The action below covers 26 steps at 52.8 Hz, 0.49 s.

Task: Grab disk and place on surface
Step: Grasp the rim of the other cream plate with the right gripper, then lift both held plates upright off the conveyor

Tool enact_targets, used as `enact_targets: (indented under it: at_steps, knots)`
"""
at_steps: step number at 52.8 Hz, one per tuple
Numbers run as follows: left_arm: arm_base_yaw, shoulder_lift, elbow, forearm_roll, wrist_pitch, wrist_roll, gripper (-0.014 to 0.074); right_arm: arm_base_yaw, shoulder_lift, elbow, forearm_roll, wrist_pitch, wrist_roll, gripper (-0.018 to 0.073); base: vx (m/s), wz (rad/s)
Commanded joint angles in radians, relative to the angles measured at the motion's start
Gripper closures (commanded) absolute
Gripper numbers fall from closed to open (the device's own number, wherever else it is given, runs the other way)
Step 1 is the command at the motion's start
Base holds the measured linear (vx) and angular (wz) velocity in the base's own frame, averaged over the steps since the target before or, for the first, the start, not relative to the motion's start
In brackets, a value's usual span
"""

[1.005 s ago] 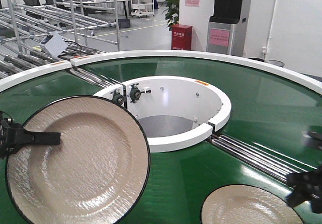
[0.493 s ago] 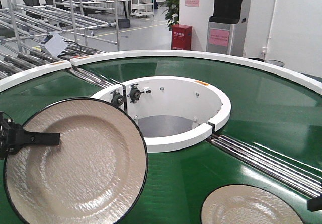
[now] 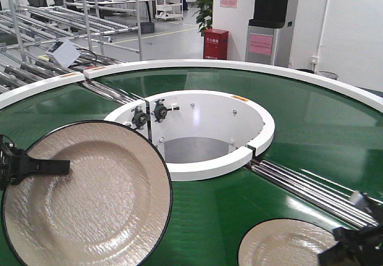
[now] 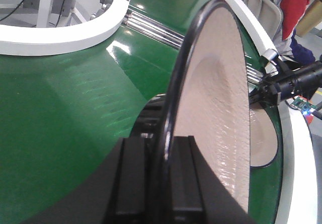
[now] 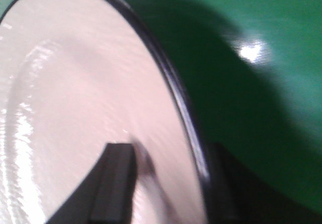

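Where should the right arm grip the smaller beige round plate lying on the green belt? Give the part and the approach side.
Grip the beige round plate by its black-edged rim on the right side, coming in low from the right over the green belt. It lies flat and thin, so probably only the rim can be pinched, with one of the fingers over the face and one outside the edge.

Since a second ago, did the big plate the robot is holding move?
Yes. The big plate in the left end effector has slid left and down in the front view, uncovering more of the fixed white inner ring.
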Motion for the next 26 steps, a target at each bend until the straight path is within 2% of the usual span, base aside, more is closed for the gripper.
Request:
enact_targets:
  at_steps: [1,2,3,14,18,26]
  knots:
    - [-0.003,-0.034,-0.034,-0.127,0.002,-0.026,0.0604,0.031,-0.038,-0.022,0.056,0.042,-0.023,0.0513,0.0,0.0]
    - [-0.003,-0.034,-0.034,-0.126,0.002,-0.029,0.0604,0.031,-0.038,-0.022,0.068,0.05,-0.023,0.0573,0.0,0.0]
    - [-0.003,-0.034,-0.034,-0.126,0.001,-0.035,0.0604,0.031,-0.038,-0.022,0.079,0.056,-0.02,0.0576,0.0,0.0]
    - [-0.003,-0.034,-0.034,-0.1,-0.018,-0.071,0.0604,0.007,-0.091,-0.022,0.282,0.201,-0.019,0.0568,0.0,0.0]
    - [-0.003,-0.034,-0.034,-0.103,-0.019,-0.084,0.0604,0.006,-0.146,-0.022,0.337,0.21,0.008,0.0568,0.0,0.0]
    - [-0.003,-0.035,-0.034,-0.104,-0.014,-0.158,0.0604,0.006,-0.285,-0.022,0.404,0.195,0.057,0.0568,0.0,0.0]
